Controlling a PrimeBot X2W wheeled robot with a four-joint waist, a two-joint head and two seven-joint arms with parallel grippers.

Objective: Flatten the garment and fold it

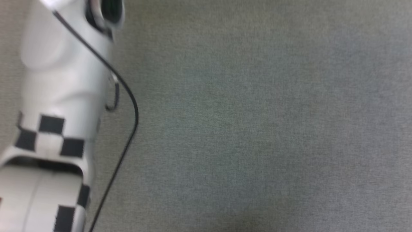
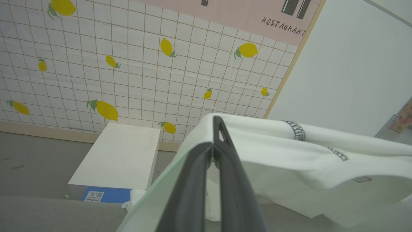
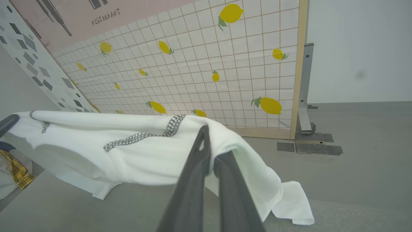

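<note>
The garment (image 2: 289, 161) is a white T-shirt with dark stitching, held up above the grey surface (image 2: 48, 212). My left gripper (image 2: 214, 141) is shut on one of its edges, and the cloth runs off to the right of that view. My right gripper (image 3: 207, 151) is shut on another edge of the garment (image 3: 128, 154), which stretches left between the two grips and sags in the middle. A loose end hangs down to the grey surface (image 3: 96, 212) at the right. In the head view a pale forearm (image 1: 64, 80) with black checker marks lies at the left.
A white rigid box (image 2: 119, 158) with a blue label lies on the floor by the lemon-tiled wall panel (image 2: 128, 64). A yellow plaid cloth (image 3: 16, 167) lies at the lower left of the right wrist view. A black cable (image 1: 128, 96) runs along the forearm.
</note>
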